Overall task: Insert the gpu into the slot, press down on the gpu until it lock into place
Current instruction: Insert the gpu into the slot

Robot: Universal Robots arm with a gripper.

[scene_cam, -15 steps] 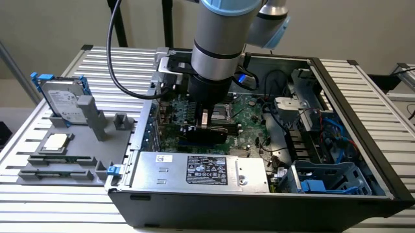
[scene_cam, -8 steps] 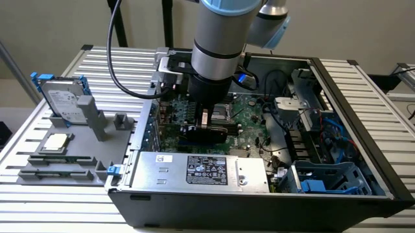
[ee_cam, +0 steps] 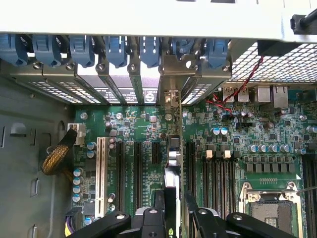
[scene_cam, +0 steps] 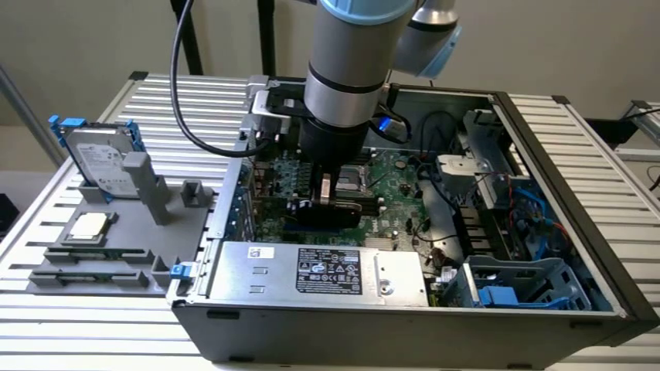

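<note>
Slatted bench (scene_cam: 93, 340) carried the open case (scene_cam: 413, 336). My gripper (scene_cam: 328, 202) pinched the gpu (ee_cam: 172, 156) edge-on, upright over the motherboard (ee_cam: 133, 129) and covering the slot. Insertion looked begun; whether the gpu had locked I could not tell.

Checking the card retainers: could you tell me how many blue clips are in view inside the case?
7 blue clips, side by side in one row by the expansion brackets; others may be hidden.

Open computer case (scene_cam: 413, 344) lay on slatted table (scene_cam: 73, 336), gripper (scene_cam: 324, 202) clasped the gpu (scene_cam: 312, 214) over green motherboard (scene_cam: 400, 185), silver power-supply box (scene_cam: 258, 270) sat nearby, hard drive (scene_cam: 98, 158) stood at the exterior view's left.
</note>
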